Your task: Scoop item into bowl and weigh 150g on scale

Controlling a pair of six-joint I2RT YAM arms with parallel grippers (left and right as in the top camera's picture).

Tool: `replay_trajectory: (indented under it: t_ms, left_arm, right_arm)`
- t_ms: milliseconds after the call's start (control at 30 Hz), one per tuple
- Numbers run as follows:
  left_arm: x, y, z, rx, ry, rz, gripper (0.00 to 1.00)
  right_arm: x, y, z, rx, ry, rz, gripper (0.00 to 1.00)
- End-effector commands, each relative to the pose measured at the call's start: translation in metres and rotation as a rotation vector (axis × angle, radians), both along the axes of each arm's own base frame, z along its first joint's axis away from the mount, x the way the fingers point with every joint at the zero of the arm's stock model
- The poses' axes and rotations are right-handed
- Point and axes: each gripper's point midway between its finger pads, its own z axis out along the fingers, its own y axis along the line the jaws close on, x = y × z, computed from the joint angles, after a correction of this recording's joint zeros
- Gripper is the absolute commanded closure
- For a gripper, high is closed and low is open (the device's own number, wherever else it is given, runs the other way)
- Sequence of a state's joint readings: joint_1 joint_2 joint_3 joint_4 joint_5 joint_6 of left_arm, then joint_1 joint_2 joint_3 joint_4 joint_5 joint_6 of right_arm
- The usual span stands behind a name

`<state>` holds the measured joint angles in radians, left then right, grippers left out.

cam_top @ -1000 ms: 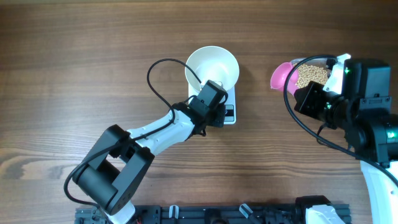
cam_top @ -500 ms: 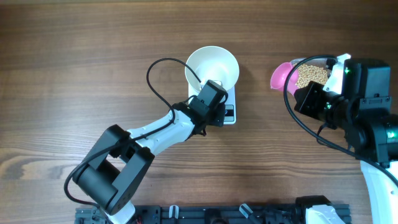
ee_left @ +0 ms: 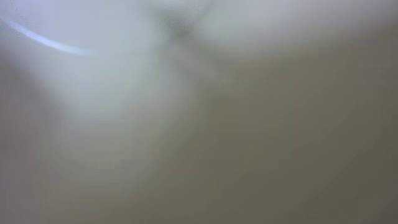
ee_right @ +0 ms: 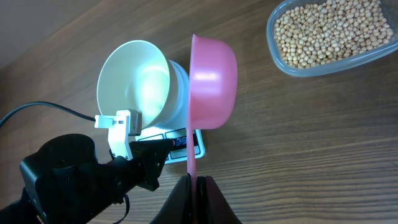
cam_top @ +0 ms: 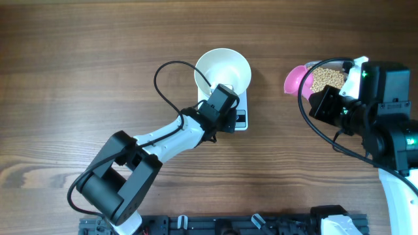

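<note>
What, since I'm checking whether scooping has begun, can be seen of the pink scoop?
The pink scoop looks like glossy plastic: a round cup on a thin handle. It is held on edge, its handle pinched between the right gripper's fingers, near the clear tub of beans. No beans show on it.

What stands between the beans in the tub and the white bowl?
Nothing visible blocks it. Between the beans and the bowl is only bare table and the pink scoop in the right gripper. The left gripper sits aside at the scale's front edge.
</note>
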<state>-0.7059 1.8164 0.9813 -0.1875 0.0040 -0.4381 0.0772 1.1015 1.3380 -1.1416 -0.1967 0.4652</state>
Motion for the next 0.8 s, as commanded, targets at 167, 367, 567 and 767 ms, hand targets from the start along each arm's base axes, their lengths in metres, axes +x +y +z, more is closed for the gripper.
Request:
replay_trajectory:
  t_ms: [167,367,567,767]
  left_arm:
    - [-0.003,0.006,-0.02,0.059,0.024,-0.005,0.96]
    - [-0.004,0.008,-0.026,0.07,0.036,-0.005,0.96]
    - [-0.008,0.011,-0.036,0.091,0.061,-0.005,0.96]
    - [-0.011,0.014,-0.037,0.103,0.075,-0.006,0.96]
  right_arm:
    - [0.003,-0.003,0.006,-0.027,-0.017,0.006,0.96]
    - [0.002,-0.003,0.005,-0.026,-0.013,0.005,0.96]
    - [-0.001,-0.003,0.003,-0.027,0.0,0.004,0.96]
    - [-0.002,-0.003,0.002,-0.028,0.005,0.005,0.96]
